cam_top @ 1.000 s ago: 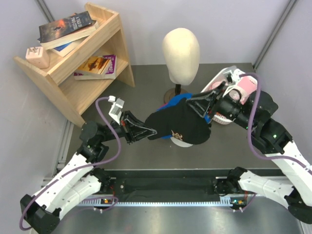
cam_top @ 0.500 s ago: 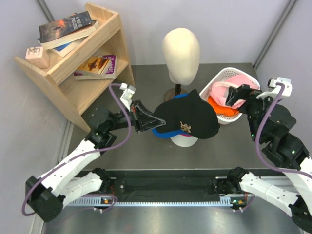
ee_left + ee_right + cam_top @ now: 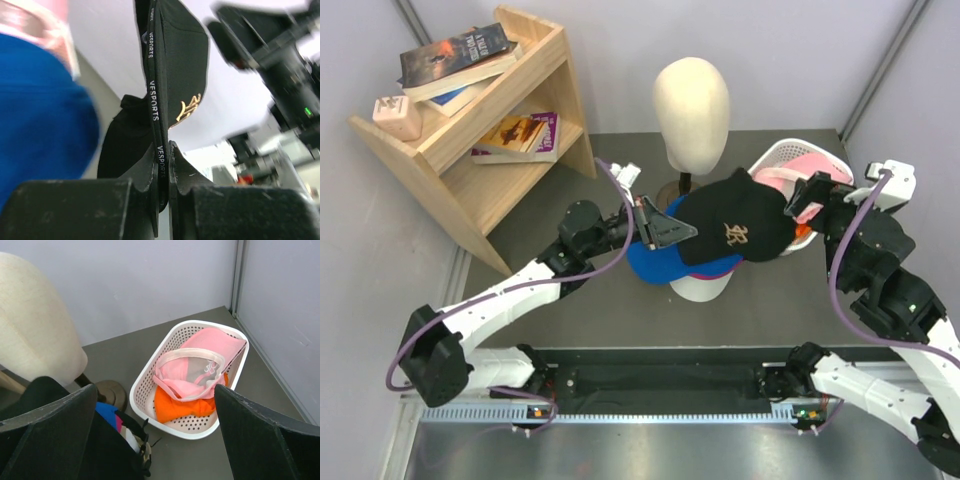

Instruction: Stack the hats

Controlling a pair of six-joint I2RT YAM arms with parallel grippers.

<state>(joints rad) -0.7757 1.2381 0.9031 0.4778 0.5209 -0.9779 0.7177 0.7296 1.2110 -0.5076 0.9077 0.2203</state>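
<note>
Black fabric with a gold emblem: black cap [image 3: 735, 230], mid-table, crown over the pile and tilted toward the right edge. Brim pinched in the left gripper [image 3: 670, 232], clamped tight on it. From the left wrist, seen edge-on, white lettering along the band, squeezed between the two dark fingers [image 3: 150, 170]. Resting on the pile or just above it: cannot tell.

Under it, a blue cap [image 3: 655, 262] with its brim jutting toward the left edge, a sliver of magenta cap [image 3: 120, 421], and a white cap [image 3: 700, 288] at the bottom.

Near the right edge, beside the black cap's crown, the right gripper [image 3: 807, 205], spread wide apart and holding nothing.

In the far right corner, a white slatted basket [image 3: 145, 385], with a light pink cap [image 3: 200, 357] lying on top of an orange bucket hat [image 3: 180, 402].

At the middle of the far edge, just behind the pile, a cream mannequin head [image 3: 691, 100], upright on its stand.

At the far left corner, a wooden shelf [image 3: 510, 150] with books.
</note>
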